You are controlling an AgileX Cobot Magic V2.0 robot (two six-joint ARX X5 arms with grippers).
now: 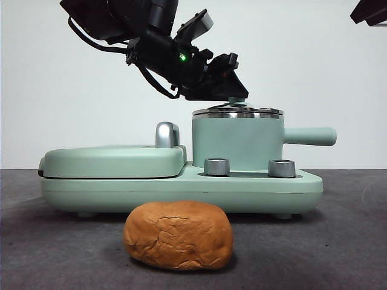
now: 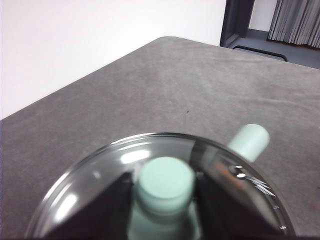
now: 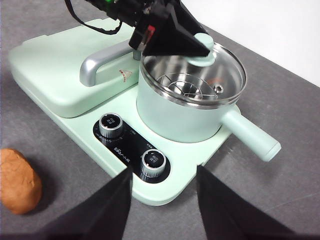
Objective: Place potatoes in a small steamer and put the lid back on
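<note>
**Lid grip could slip**

The bread roll [image 1: 179,235] lies on the surface [image 1: 338,241] before the small steamer [image 1: 237,140]. Left gripper [image 2: 165,187] fingers clamp the lid [image 1: 237,112] knob; tilting could drop it. Right gripper [image 3: 164,200] waits, fingers apart, empty.

We're looking at a matte-black left hand [image 1: 233,81], angular wedge jaws, black cables looping behind, a small green light glowing; our right hand [image 3: 164,200] shows two black wedge jaws.
</note>
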